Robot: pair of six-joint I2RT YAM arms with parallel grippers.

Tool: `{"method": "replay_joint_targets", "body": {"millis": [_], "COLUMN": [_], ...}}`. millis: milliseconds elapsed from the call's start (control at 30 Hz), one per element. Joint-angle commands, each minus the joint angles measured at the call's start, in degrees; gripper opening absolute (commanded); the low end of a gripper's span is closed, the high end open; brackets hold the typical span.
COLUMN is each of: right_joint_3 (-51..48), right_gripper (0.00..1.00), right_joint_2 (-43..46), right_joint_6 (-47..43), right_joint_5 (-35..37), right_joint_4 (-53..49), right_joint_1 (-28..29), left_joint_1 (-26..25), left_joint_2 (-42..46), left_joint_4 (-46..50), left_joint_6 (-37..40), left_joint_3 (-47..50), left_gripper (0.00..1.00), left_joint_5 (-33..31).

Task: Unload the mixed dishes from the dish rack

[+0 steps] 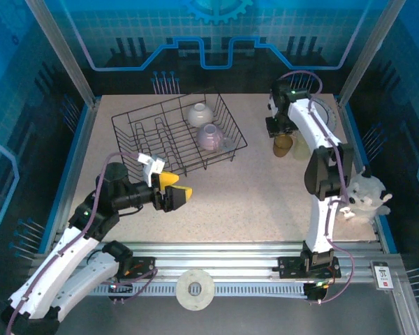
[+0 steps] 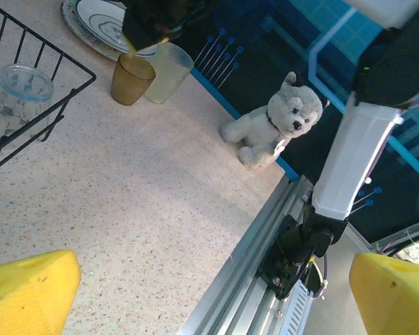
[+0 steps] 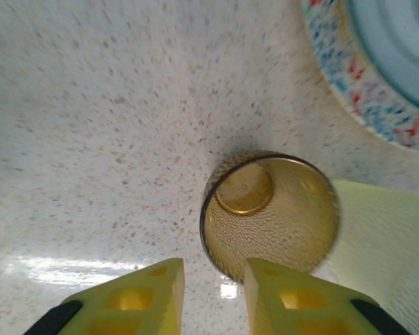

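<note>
Right pincer point(image 3: 213, 269) parted over brown cup point(image 3: 272, 209), yellowish cup point(image 3: 384, 237) beside

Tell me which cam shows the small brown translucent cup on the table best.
Right wrist: it looks down into the small brown translucent cup, so rim, textured wall and base read clearly, upright on the table. Left wrist gives a distant side view; top external shows a small brown patch beside the right arm.
</note>
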State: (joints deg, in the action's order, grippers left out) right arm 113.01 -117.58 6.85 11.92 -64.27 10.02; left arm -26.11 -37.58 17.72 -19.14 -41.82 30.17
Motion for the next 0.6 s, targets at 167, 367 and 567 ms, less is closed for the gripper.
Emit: {"method": "replay_joint_targets", "body": {"millis": [167, 367, 567], "right_joint_3": [-6.8, -17.9, -32.6], "right_gripper": [0.33, 0.50, 0.68], "right_joint_2": [17.2, 30.8, 47.4], "right_joint_6": [2.9, 4.2, 6.4], "right_joint_5": [-0.8, -3.3, -12.2], "right_joint_4": [4.8, 11.0, 19.4], "right_joint_1": [0.2, 2.6, 3.6], "left_joint_1": [-0.4, -1.0, -5.0], "left_joint_2": [-0.9, -5.5, -16.6], "left_joint_4": [1.8, 3.7, 10.8], "left_joint_6": [0.6, -1.7, -1.2], "left_joint_3": [-0.4, -3.3, -13.5], "left_gripper": [0.99, 0.99, 0.99], "left_joint_5": [-2.9, -4.5, -9.7]}}
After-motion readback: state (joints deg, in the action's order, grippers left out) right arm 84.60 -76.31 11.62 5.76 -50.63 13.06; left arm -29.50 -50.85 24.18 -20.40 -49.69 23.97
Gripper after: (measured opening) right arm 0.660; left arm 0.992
